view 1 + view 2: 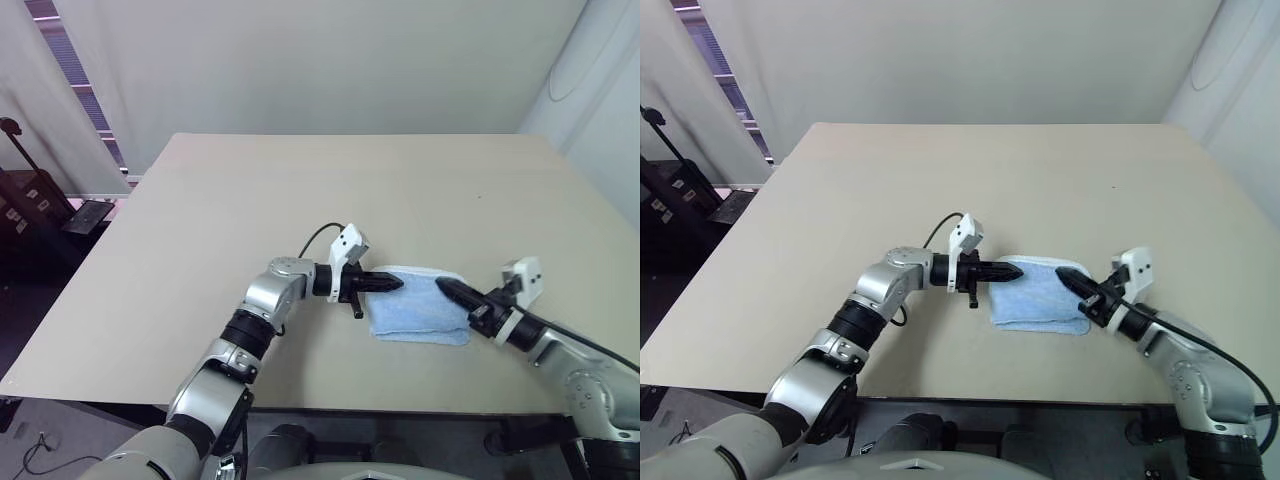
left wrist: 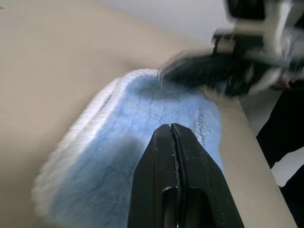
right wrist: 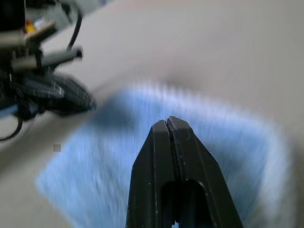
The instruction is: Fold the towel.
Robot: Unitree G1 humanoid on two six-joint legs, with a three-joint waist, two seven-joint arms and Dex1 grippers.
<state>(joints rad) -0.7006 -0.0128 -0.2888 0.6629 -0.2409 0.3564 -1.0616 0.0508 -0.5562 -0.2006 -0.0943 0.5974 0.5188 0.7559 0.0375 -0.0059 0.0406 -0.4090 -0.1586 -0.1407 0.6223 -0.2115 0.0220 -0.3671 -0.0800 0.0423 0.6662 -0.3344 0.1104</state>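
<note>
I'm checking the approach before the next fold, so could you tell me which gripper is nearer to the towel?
Neither clearly: both reach it. The left gripper, shut, has its tip over the towel's left far corner; the right gripper, also shut, sits over its right edge.

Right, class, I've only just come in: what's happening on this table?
A two-armed humanoid robot is working on a light blue towel that lies folded into a compact bundle near the front edge of a beige table. The left gripper points at the bundle from its left end and the right gripper from its right end. Both grippers' fingers are shut, with no cloth pinched between them, their tips over the top of the towel.
</note>
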